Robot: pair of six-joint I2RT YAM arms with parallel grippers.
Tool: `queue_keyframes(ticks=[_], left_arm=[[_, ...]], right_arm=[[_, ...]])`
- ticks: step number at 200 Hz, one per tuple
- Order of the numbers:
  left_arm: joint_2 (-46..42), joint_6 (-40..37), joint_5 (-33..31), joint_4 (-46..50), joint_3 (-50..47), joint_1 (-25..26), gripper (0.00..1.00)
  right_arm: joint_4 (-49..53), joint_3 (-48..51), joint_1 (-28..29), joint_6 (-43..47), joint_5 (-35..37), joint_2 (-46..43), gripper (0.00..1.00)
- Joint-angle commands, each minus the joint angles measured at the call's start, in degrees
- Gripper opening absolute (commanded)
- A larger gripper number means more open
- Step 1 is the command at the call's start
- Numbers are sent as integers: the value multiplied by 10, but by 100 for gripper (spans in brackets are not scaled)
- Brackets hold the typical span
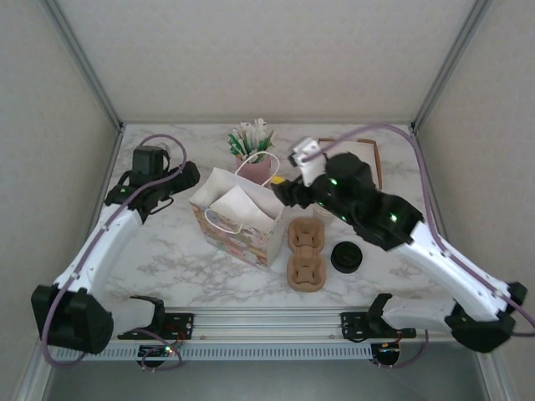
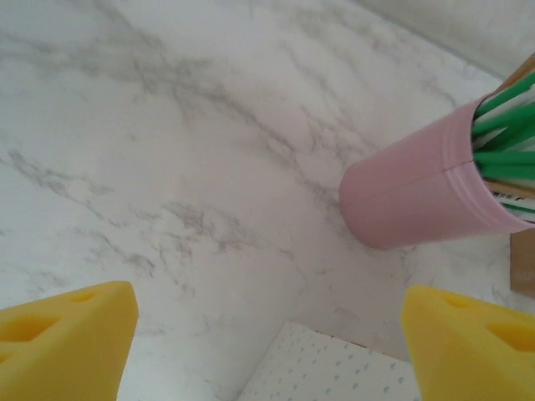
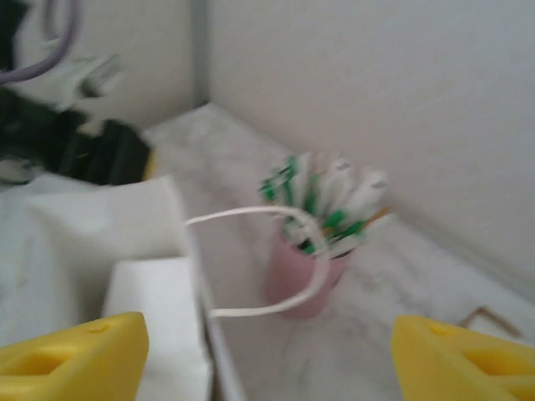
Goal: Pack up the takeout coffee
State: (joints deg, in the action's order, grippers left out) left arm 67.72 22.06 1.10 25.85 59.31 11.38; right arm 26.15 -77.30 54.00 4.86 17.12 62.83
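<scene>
Black takeout coffee [image 1: 346,256] lids lie apart from the empty, wide-open right tool [image 3: 267,351]; left tool [image 2: 266,342] likewise.

white marble tabletop [image 1: 167,255] w/ plain beige walls [image 1: 267,50].

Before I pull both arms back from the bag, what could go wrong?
1. The paper bag has its white handle looping just ahead of the open right gripper. A careless move could snag the handle and tip the bag.
2. The pink straw cup stands close ahead of the open left gripper. A forward or sideways sweep could topple it.
</scene>
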Motion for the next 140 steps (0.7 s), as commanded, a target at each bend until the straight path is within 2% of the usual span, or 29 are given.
queue_keyframes(ticks=[1, 17, 34, 51, 65, 85, 106, 125, 140], left_arm=[[-50, -34, -118, -83, -42, 12, 100], [-86, -52, -189, -149, -88, 18, 100], [-107, -74, -254, -219, -136, 18, 100], [-106, -79, -325, -255, -165, 18, 100], [-89, -86, -361, -295, -191, 15, 100], [-59, -98, -354, -354, -232, 1, 100], [-16, -57, -344, -391, -262, -34, 100], [20, -35, -330, -417, -281, -66, 100], [46, -50, -314, -437, -285, -79, 100]], right_arm=[[-234, 100, -15, 28, 175, -66, 88], [-302, 161, -46, 61, 226, -97, 98], [-310, 205, -108, 54, 235, -111, 99], [-321, 249, -200, 4, 234, -121, 99], [-344, 303, -288, -36, 198, -126, 99], [-342, 357, -391, -93, 136, -109, 99], [-420, 448, -473, -132, 56, -79, 99], [-508, 510, -508, -137, 22, -32, 99], [-554, 541, -520, -125, -6, 15, 99]])
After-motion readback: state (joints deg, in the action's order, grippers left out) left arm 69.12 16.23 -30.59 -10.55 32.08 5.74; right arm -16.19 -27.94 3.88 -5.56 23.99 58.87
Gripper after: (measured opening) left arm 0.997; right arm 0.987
